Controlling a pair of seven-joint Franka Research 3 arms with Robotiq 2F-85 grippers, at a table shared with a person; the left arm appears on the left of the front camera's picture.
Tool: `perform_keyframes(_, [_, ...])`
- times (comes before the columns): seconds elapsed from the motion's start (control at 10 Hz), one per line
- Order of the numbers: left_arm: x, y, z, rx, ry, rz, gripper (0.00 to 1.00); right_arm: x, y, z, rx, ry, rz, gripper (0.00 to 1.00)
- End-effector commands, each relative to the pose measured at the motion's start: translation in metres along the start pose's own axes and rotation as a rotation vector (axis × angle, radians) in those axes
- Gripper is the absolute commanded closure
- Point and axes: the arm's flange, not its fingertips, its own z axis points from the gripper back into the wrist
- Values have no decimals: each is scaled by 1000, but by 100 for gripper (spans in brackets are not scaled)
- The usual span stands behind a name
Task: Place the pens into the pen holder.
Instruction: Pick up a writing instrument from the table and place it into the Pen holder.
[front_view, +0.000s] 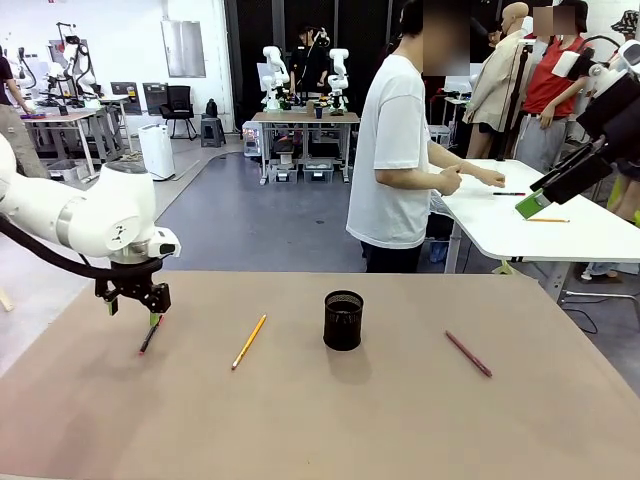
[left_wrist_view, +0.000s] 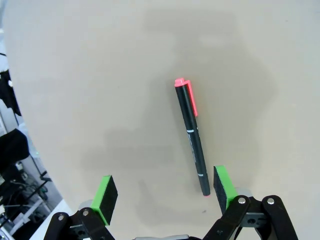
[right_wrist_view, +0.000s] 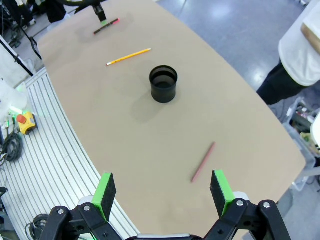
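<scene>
Left tool (left_wrist_view: 164, 192) hangs apart over the pink-ended pen (left_wrist_view: 192, 140); right tool (right_wrist_view: 164, 191) apart too.

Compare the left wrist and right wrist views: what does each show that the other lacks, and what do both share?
Left wrist view: the pink clip on the dark pen with a pink cap, its lower end near one green pad. Right wrist view: the open right end effector, the black wire-mesh cylindrical pen holder, the thin yellow-orange pen, the maroon pen, a person's white shirt. Shared: that dark pen, the open left end effector by it, the tan table.
</scene>
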Motion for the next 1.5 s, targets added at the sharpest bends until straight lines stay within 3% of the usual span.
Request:
perform_keyframes(0.0, [11,2,-5,-67,3,28,0,0,1,1,12,-11,1,0])
perform_keyframes(0.9, [30,-6,-35,-156,-92,82,0,0,1,1,12,-11,1,0])
perform_keyframes(1.0, [31,-7,-36,-153,-84,79,4,0,1,1,12,-11,1,0])
perform_keyframes(1.4, [33,-5,-36,-132,-63,91,80,0,1,1,12,-11,1,0])
